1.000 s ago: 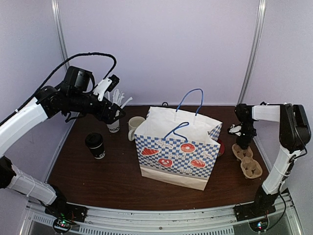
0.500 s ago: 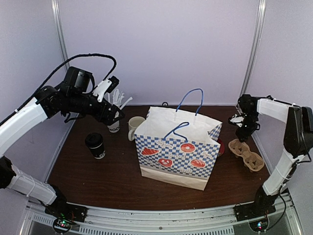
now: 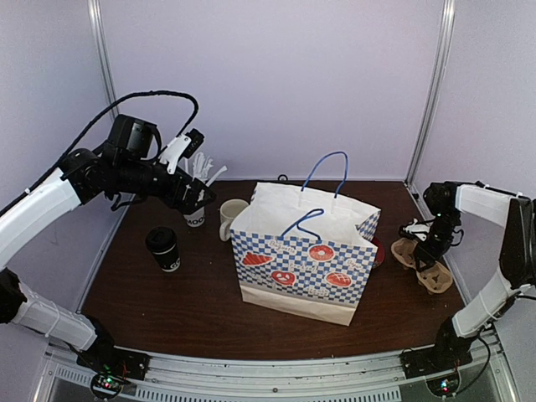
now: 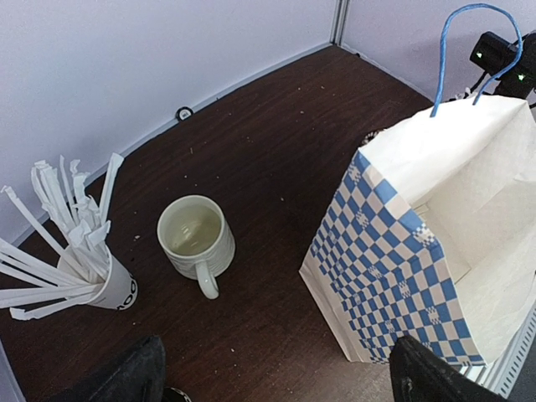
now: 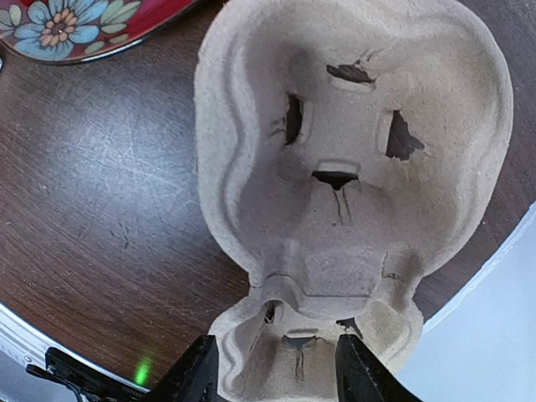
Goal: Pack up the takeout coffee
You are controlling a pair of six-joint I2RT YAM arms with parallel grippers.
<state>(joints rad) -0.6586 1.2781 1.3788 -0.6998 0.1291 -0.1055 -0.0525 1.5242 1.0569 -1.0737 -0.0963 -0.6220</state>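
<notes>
Here, coffee (image 3: 165,249): upright and lidded on the left of the counter (image 3: 193,310), well left of the bag (image 3: 306,260) and nearer than the straw cup (image 4: 109,289); nothing touches it.
Left fingers (image 4: 126,377): spread wide and empty, high over the far-left corner, above the straw cup and the mug (image 4: 197,239) rather than the coffee.
Right fingers (image 5: 197,373): astride the narrow middle of the carrier (image 5: 352,167) on the right. Whether they pinch it or only bracket it cannot be told.
Risk, wrong cup: the straw cup looks unlike the dark, lidded coffee but sits closer under the left fingers, so a straight descent would likely meet it or the mug.
Risk, spill: the coffee is a paper cup with a press-on lid. A hard squeeze or a tilt in transit could pop the lid.
Risk, bag: it stands free with a soft paper mouth. A cup lowered off-centre could catch the rim and fold or topple it.
Risk, carrier: it is light pulp lying close to the counter's right edge, just beside the plate (image 5: 75,25). A grip at one end could crumple the wall, let the far pocket sag, or drag it against the plate.
</notes>
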